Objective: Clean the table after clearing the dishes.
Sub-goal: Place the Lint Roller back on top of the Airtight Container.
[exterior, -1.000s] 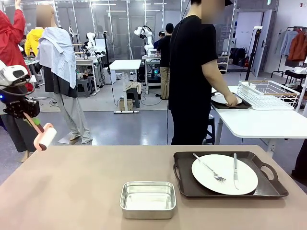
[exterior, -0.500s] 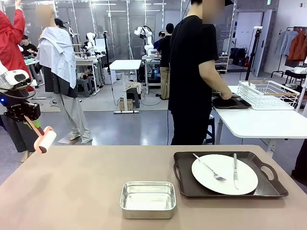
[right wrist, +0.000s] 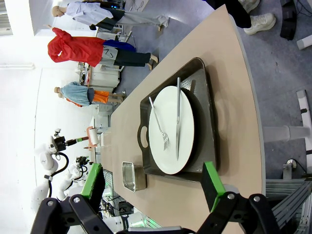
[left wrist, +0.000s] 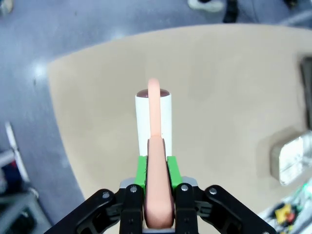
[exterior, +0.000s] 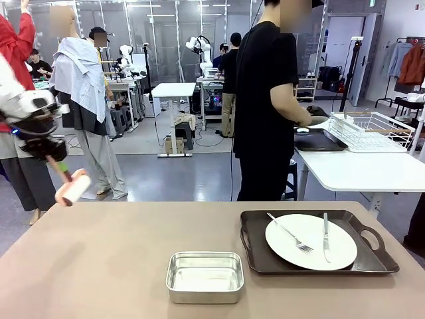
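The left gripper clamps a pink-handled white lint roller above a corner of the matte taupe-brown table. The right gripper stands open, facing the round white plate on its dark brown tray.

Taupe-brown table; white plate; dark brown tray; pink-handled white roller; silver pan

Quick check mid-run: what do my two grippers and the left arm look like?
Left gripper: black linkage fingers with silver screws, green pads. Right gripper: same black fingers, green pads. Left arm: white shell, black wrist section with a small blue light.
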